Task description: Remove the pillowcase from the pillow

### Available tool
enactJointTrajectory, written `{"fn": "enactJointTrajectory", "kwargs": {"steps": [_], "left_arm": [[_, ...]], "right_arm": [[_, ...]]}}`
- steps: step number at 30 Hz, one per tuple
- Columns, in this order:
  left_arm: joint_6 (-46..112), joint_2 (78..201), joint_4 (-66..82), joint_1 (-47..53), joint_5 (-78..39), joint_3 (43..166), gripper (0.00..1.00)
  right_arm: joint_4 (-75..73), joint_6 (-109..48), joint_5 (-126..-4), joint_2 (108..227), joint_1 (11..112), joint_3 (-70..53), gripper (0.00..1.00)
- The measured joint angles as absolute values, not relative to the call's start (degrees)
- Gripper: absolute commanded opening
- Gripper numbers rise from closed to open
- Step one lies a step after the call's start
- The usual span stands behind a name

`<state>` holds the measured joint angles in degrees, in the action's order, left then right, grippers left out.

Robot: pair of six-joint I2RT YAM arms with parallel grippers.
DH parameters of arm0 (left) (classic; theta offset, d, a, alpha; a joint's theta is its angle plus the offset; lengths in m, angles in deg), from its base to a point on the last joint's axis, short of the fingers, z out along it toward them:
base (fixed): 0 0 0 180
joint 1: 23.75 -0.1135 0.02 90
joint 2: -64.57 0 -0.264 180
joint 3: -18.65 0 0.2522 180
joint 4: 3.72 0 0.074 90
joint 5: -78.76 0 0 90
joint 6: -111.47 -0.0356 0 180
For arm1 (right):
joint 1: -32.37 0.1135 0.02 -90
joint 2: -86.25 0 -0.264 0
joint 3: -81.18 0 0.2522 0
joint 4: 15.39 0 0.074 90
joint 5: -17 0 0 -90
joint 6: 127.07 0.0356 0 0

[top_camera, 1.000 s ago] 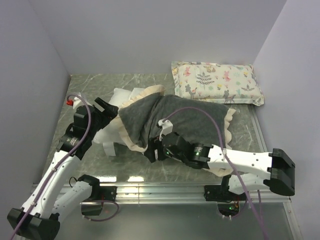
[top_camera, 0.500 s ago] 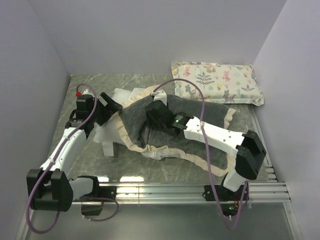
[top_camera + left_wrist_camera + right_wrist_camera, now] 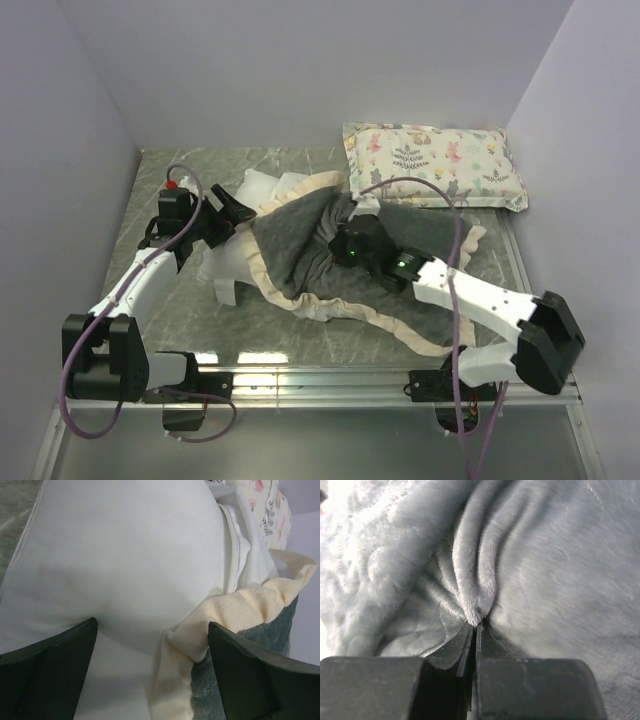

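The dark grey plush pillowcase (image 3: 295, 245) with its cream ruffled border lies rumpled mid-table. The white pillow (image 3: 232, 262) sticks out of its left end. My right gripper (image 3: 343, 240) sits on top of the pillowcase, shut on a raised fold of the grey plush (image 3: 475, 587); in the right wrist view its jaws (image 3: 476, 630) meet at the base of that ridge. My left gripper (image 3: 236, 208) stands open at the pillow's exposed end. In the left wrist view the pillow (image 3: 125, 555) and the cream ruffle (image 3: 225, 615) lie between its wide-apart fingers (image 3: 47, 672), gripper (image 3: 152, 652) touching neither.
A small animal-print pillow (image 3: 435, 165) lies at the back right against the wall, its edge also in the left wrist view (image 3: 274, 510). Walls close in the table on left, back and right. The metal rail (image 3: 320, 380) runs along the near edge.
My right gripper shifted back and slightly right over the pillowcase and closed on a fold of grey plush, dragging the fabric rightward. My left gripper moved slightly back toward the pillow's end and stayed open.
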<state>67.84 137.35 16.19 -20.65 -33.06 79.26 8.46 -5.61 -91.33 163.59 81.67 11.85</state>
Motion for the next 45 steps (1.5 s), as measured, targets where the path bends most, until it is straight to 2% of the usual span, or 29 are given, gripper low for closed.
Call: {"fn": "enactJointTrajectory", "kwargs": {"steps": [4,11,12,13,14,16,18,24,25,31,33,36,37,38,40,45], "left_arm": [[68.6,137.5,14.7,-20.7,-34.8,78.6,0.99],[69.7,139.1,13.2,-20.7,-35.6,78.6,0.99],[69.9,139.3,13.1,-20.7,-35.6,78.6,0.98],[70.2,139.5,13.0,-20.7,-35.6,78.6,0.98],[70.5,139.7,12.9,-20.7,-35.6,78.6,0.98],[70.7,139.7,12.8,-20.7,-35.3,78.6,0.98],[70.8,139.7,12.4,-20.7,-35.1,78.5,0.98],[71.5,139.5,11.2,-20.7,-34.7,77.3,0.97],[71.7,139.4,11.2,-20.7,-34.5,77.2,0.97],[71.8,138.6,11.2,-20.7,-34.0,77.0,0.97],[71.8,138.4,11.2,-20.7,-33.8,76.9,0.97],[71.8,138.2,11.4,-20.7,-33.7,76.7,0.97],[71.8,138.2,11.6,-20.7,-33.5,76.7,0.97],[71.8,138.2,11.8,-20.7,-33.4,76.7,0.97],[71.8,138.1,11.8,-20.7,-33.2,76.6,0.96],[71.8,137.2,11.8,-20.7,-33.1,76.3,0.96]], "right_arm": [[2.0,-3.2,-83.5,155.1,76.0,20.9,0.00],[0.7,-3.7,-79.2,152.7,75.1,21.9,0.00],[1.5,-3.8,-79.9,152.9,75.6,21.5,0.03],[2.4,-3.9,-80.6,153.1,76.3,20.7,0.25],[3.9,-4.1,-82.1,153.4,77.3,19.5,0.38],[6.8,-4.6,-85.4,154.2,79.9,16.4,0.57],[9.8,-5.3,-88.5,154.8,82.9,13.1,0.64],[15.4,-5.4,-96.3,160.2,90.2,1.2,0.73],[16.0,-5.5,-97.0,161.7,90.9,-0.6,0.78],[21.0,-6.8,-98.5,177.0,92.4,-14.4,0.88],[23.8,-7.2,-99.6,183.1,92.6,-18.3,0.85],[26.7,-8.3,-102.0,188.4,92.6,-20.4,0.40],[27.7,-8.5,-102.7,189.0,92.6,-20.2,0.16],[28.2,-8.6,-103.4,189.0,92.6,-19.8,0.10],[27.9,-7.9,-104.2,186.9,92.6,-18.1,0.00],[27.1,-7.1,-105.2,175.1,92.6,-10.5,0.00]]}}
